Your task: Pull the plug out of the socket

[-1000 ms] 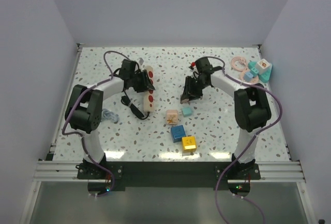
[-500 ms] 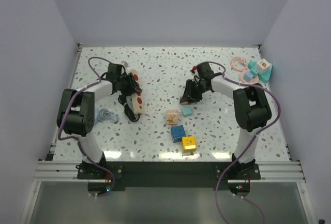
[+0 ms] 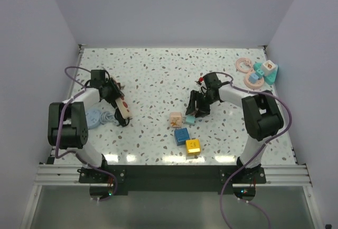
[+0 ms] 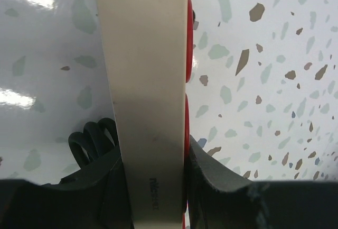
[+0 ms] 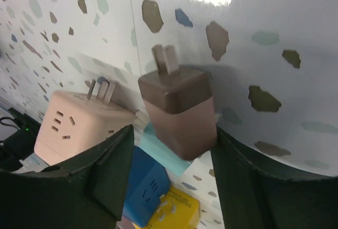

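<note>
The left gripper (image 4: 153, 160) is squeezed tight on the power strip (image 4: 148, 81). One finger presses on each long side of the cream bar, and the red outlet faces show along the edge by the right-hand finger.

In the last second this arm has swung to its own left and taken the whole power strip (image 3: 124, 108) along in its grip. The strip has gone from out in the open part of the table to a spot close to the left side.

A loop of thin black cord (image 4: 92, 142) lies on the table, touching the outer side of the left-hand finger. So the cord has come along with the strip.

The plug itself is at the right gripper. It is already out of the strip, so the job looks done.

The right gripper (image 3: 193, 110) has come a little nearer to the toy cubes. It is letting go of a brown block (image 5: 177, 112) with two metal prongs sticking out from between the fingers. A pink cube (image 5: 74, 128) sits just past its left-hand finger.

With the plug out, the strip only needs to be let go.
</note>
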